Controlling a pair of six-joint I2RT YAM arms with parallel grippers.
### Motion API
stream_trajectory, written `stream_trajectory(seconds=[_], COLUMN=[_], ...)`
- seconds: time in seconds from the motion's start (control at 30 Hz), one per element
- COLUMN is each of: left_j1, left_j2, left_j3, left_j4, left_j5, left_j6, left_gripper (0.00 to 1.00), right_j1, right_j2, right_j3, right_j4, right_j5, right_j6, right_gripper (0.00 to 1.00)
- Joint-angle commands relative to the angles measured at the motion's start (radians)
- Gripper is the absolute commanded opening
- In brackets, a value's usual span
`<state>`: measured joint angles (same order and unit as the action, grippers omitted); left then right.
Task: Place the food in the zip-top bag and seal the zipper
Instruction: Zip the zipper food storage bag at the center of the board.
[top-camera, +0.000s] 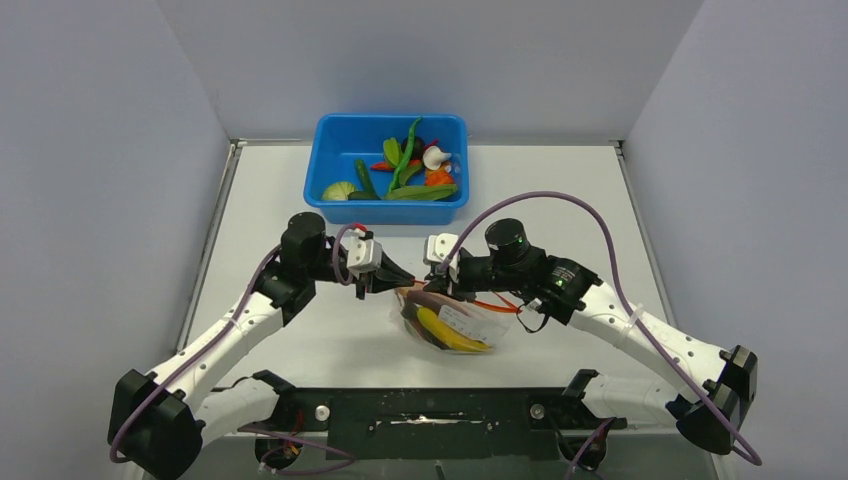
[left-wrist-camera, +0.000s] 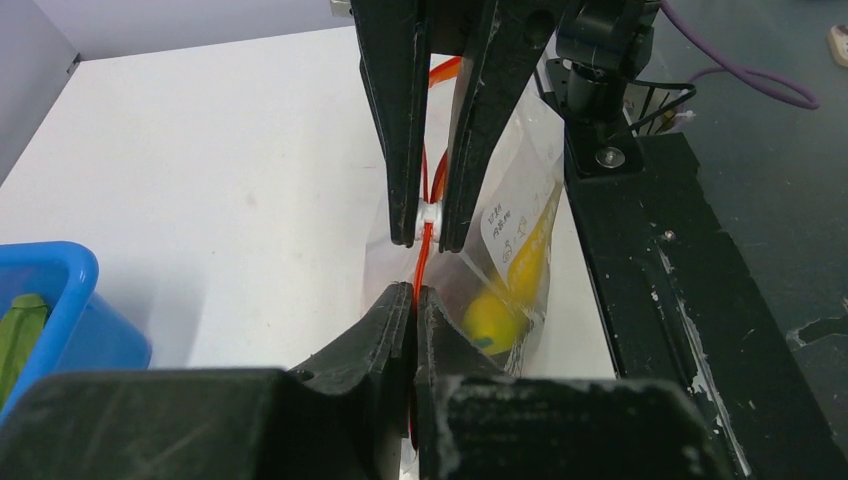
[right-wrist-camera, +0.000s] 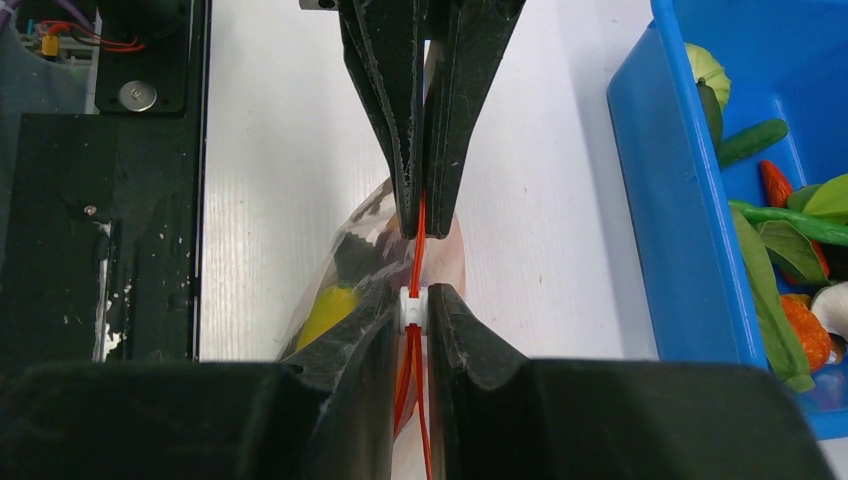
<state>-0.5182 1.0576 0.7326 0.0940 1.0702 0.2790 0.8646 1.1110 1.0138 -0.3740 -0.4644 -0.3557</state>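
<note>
The zip-top bag (top-camera: 478, 318) hangs in the air between both arms, with a yellow banana (top-camera: 447, 331) and a dark item inside. My left gripper (top-camera: 392, 285) is shut on the red-orange zipper (left-wrist-camera: 424, 255) at the bag's left end. My right gripper (top-camera: 432, 283) is shut on the zipper's small white slider (right-wrist-camera: 412, 308), a short way from the left fingertips. The strip runs taut between the two grippers. In the left wrist view my gripper (left-wrist-camera: 415, 292) pinches the strip and the banana (left-wrist-camera: 500, 315) shows through the bag (left-wrist-camera: 525, 190). The right gripper (right-wrist-camera: 412, 298) sits on the zipper (right-wrist-camera: 417, 255).
A blue tub (top-camera: 330, 160) at the back middle holds more food (top-camera: 410, 172): green pods, leaves, red and orange pieces. It also shows in the right wrist view (right-wrist-camera: 680, 220). The black mounting bar (top-camera: 430, 410) runs along the near edge. Grey walls enclose the table.
</note>
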Motion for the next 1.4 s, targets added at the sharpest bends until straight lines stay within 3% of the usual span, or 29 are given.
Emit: stream_trajectory(seconds=[0.0,0.33,1.37], left_j1=[-0.006,0.000,0.071], left_j2=[0.003,-0.074,-0.208], left_j3=[0.063,0.033,0.000], left_j4=[-0.085,-0.066,-0.071], left_j5=[0.039,-0.084,-0.244], left_j6=[0.072,0.051,0.006], left_gripper=[0.00,0.00,0.00], right_j1=[0.004,0.003,-0.020], right_j2=[0.005,-0.027,-0.153], right_j3=[0.046,0.027,-0.008], right_j4=[0.098,0.070,-0.137], right_j5=[-0.023,0.001,0.120], right_j6=[0.008,0.008,0.003], right_gripper=[0.00,0.00,0.00])
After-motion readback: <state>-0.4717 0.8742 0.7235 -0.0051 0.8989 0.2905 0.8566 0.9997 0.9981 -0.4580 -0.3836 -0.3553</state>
